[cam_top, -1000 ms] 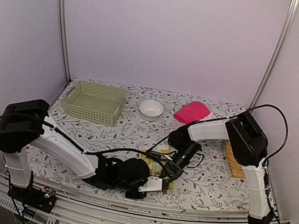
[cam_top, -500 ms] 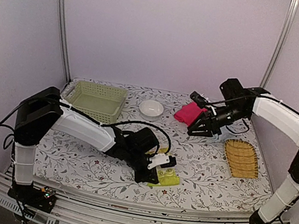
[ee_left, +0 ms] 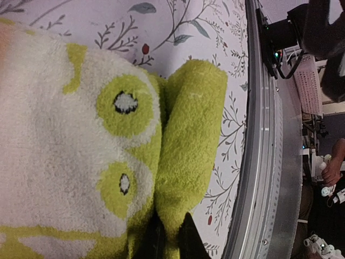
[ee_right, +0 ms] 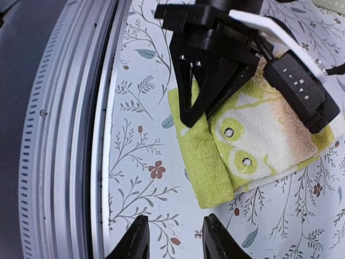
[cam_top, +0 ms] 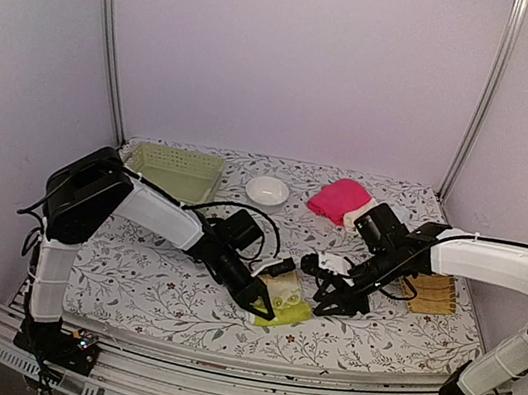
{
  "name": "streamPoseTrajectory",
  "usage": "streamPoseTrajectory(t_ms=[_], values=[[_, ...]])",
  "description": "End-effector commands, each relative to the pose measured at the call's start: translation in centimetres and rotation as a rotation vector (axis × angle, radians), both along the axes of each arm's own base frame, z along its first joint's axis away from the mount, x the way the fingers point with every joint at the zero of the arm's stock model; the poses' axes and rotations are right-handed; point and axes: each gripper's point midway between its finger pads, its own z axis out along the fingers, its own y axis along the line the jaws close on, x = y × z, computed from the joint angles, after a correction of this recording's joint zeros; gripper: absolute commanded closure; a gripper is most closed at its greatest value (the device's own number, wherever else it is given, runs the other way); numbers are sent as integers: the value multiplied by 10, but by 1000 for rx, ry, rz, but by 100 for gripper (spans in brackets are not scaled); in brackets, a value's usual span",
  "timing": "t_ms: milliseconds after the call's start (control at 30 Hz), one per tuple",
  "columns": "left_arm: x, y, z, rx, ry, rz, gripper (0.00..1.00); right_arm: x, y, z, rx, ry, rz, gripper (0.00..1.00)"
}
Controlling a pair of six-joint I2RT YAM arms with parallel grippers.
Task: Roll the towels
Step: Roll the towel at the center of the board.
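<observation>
A small yellow-green-and-cream towel (cam_top: 285,298) lies at the table's front middle, its near edge folded into a green roll (ee_left: 188,140). My left gripper (cam_top: 261,304) is shut on the end of that roll; in the left wrist view my left gripper (ee_left: 171,240) has the green cloth squeezed between its two dark fingers. My right gripper (cam_top: 322,290) hovers just right of the towel, open and empty; in the right wrist view my right gripper (ee_right: 175,237) is over bare tablecloth beside the towel (ee_right: 248,145). A bright pink towel (cam_top: 338,197) lies at the back, a cream-white one (cam_top: 364,214) beside it. The pale blue towel is out of view.
A pale green basket (cam_top: 173,172) stands at the back left, and a white bowl (cam_top: 267,190) at the back middle. A yellow slatted tray (cam_top: 434,293) lies at the right, partly under my right arm. The table's metal front rail (ee_right: 64,135) runs close to the towel.
My right arm has swung down from over the pink towel to beside the yellow-green towel. My left gripper stays on the towel, which has shifted slightly back.
</observation>
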Motion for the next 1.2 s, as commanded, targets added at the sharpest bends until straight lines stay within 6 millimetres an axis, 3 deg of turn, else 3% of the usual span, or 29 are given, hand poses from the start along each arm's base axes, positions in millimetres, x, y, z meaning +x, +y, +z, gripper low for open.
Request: streamPoseTrajectory(t_ms=[0,200,567,733,833,900,1033,1167], values=[[-10,15,-23,68,125,38,97,20,18,-24,-52,-198,31,63],[-12,19,-35,88,158,60,96,10,36,-52,-87,-228,116,62],[-7,22,-39,87,146,71,92,-3,40,-100,-177,-242,192,62],[-4,23,-39,90,114,74,78,-6,40,-109,-196,-233,221,78],[2,24,-30,76,64,94,69,-15,40,-106,-195,-192,251,89],[11,23,-13,47,-4,124,63,-21,39,-103,-201,-150,267,93],[28,28,26,-22,-150,205,56,-36,38,-95,-208,-41,286,95],[35,47,44,-37,-256,305,50,-47,42,-91,-230,93,289,96]])
